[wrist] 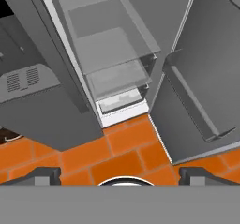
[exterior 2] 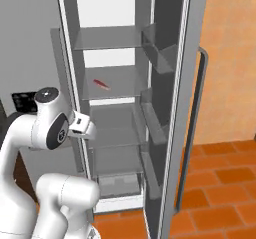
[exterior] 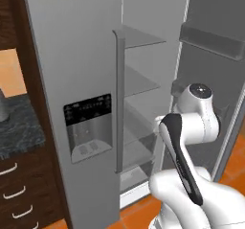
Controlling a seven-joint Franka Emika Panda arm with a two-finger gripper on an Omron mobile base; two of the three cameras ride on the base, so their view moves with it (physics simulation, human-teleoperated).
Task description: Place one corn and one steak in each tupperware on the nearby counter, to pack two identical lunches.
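Lying on a middle fridge shelf [exterior 2: 112, 83], long axis slanting across it, one steak [exterior 2: 101, 84] is being seen well above the claw [wrist: 120, 175]. The claw is being held released and empty, aimed down at the floor [wrist: 117, 148], so it is judged to need raising and turning inward.

Open grey fridge compartment [exterior 2: 112, 83]: glass shelves mostly bare; open door [exterior 2: 172, 108] with bins narrows right side; closed left door [exterior: 76, 94] blocks left.

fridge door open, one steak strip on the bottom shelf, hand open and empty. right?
Not the bottom shelf. In the right base view the steak lies on a middle shelf of the fridge, with more shelves and a drawer below it. The rest stands: the door is open, and the hand view shows the hand open with nothing between its fingertips.
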